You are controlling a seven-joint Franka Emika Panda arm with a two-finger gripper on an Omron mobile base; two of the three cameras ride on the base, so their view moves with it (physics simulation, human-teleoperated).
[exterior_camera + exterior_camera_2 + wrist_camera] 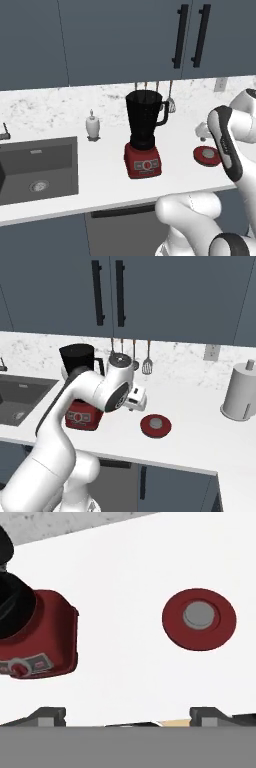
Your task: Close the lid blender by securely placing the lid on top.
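While the lid [199, 618] lies flat, the open pincer [127, 714] hovers above the counter to the left of it.

You have the blender [144, 140] standing on the counter [105, 175], right of the sink [37, 170] set into that counter. Between sink and blender, nearer the back wall, stands a small bottle [92, 126]. The lid [156, 426] lies flat on the counter to the blender's right, apart from it and nearer the front edge. Utensils [147, 363] hang on the wall behind the blender. Far to your right a paper towel roll [241, 391] stands upright on the counter. Cabinets [150, 291] hang above.
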